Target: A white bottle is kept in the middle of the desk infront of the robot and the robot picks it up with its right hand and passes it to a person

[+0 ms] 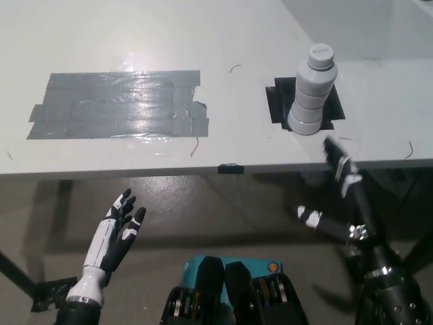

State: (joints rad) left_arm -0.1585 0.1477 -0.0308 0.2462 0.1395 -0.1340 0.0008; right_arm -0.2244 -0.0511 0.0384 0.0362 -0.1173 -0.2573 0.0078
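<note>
- While only the head view is given, it shows the white bottle (313, 91) standing on a black tape patch (281, 101) toward the right of the desk (203, 40), a patch that probably marks its starting spot.
- Its long axis runs vertical, cap (321, 53) up, wide base on the desk.
- Above the desk edge, the right hand (342, 196) is raised with fingers spread, holding nothing, near the bottle but clear of it; I judge it is lining up a reach.
- At lower left, the left hand (115, 237) rests below the desk, fingers apart and empty.
- A grey tape patch (118, 105) lies well apart on the left.
</note>
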